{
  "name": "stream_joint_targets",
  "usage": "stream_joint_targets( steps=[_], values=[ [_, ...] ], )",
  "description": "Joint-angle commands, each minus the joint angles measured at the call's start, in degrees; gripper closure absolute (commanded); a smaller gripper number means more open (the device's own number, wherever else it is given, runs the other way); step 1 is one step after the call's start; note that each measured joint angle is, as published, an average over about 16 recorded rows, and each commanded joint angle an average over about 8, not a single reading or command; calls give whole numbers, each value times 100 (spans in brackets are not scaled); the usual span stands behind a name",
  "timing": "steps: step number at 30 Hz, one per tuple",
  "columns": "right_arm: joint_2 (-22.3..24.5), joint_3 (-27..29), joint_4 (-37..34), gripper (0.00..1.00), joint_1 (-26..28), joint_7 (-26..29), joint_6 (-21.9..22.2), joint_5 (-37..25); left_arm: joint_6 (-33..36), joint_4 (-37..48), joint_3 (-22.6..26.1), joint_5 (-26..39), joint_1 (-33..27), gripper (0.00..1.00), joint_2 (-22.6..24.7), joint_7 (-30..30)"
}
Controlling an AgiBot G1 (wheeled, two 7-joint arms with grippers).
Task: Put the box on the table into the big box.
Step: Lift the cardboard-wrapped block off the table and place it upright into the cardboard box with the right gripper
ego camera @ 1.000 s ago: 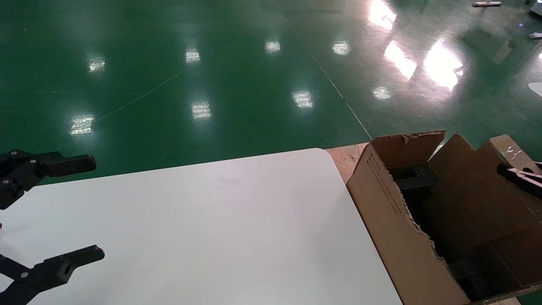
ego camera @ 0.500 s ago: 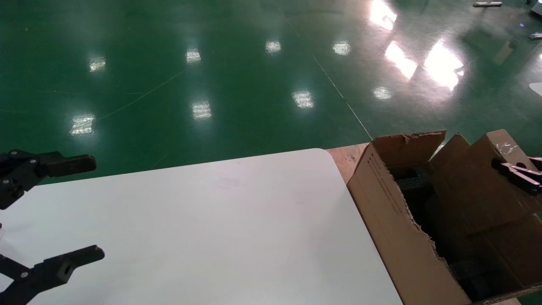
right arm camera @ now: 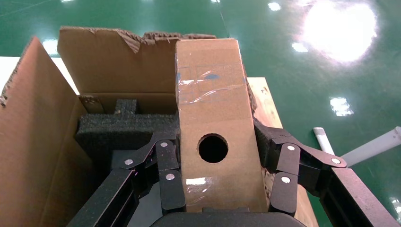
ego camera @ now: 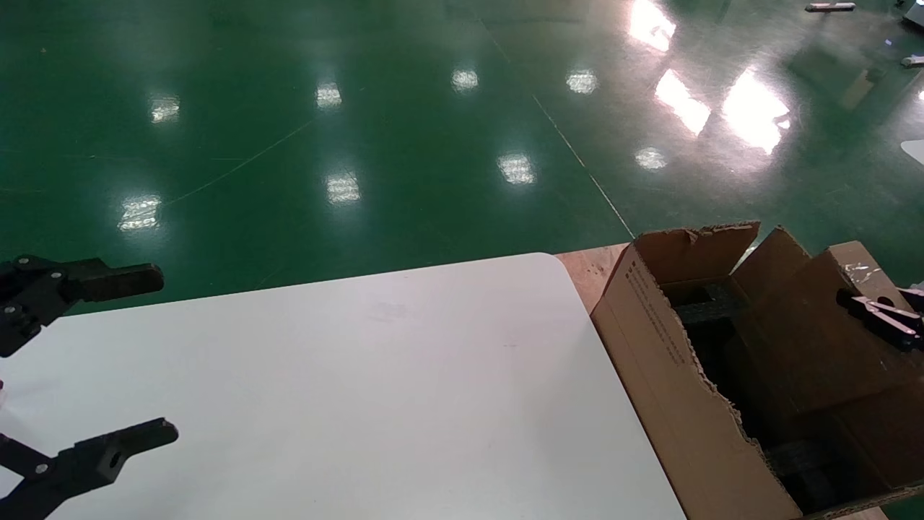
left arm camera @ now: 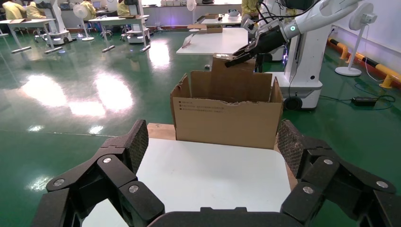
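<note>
My right gripper (ego camera: pixel 877 318) is shut on the small brown box (ego camera: pixel 816 325) and holds it tilted over the open big box (ego camera: pixel 671 375). In the right wrist view the gripper (right arm camera: pixel 215 137) clamps the small box (right arm camera: pixel 210 85) on both sides, just beside its round hole (right arm camera: pixel 213 148). Black foam blocks (right arm camera: pixel 123 130) lie inside the big box (right arm camera: pixel 33 142) under it. My left gripper (ego camera: pixel 167 354) is open and empty over the left of the white table (ego camera: pixel 397 375). The left wrist view shows the open left gripper (left arm camera: pixel 213 146), the table (left arm camera: pixel 213 179) and the big box (left arm camera: pixel 227 120) beyond it.
The big box stands on a wooden board (ego camera: pixel 588 271) off the table's right edge, by its rounded corner. Its torn flaps (ego camera: pixel 696 249) stand upright. Shiny green floor (ego camera: pixel 361 144) lies beyond. A white robot base (left arm camera: pixel 302 71) stands behind the big box in the left wrist view.
My right gripper with the small box shifted slightly left, then dropped a little lower over the big box. My left gripper has not moved.
</note>
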Motion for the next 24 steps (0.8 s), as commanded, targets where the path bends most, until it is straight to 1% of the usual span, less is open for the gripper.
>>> stream_joint_targets(
  steps=[1,14,24],
  values=[
    [-26,-146,-53,100,28,-112,-39,177,0,0,0,0,0,0,0,0],
    [-316,-864,-457,100,16,-641,-359,1171,0,0,1,0,0,0,0,0],
    [-589,-1241,-832,100,-156,-827,-653,1782,0,0,1,-1,0,0,0,0]
  ],
)
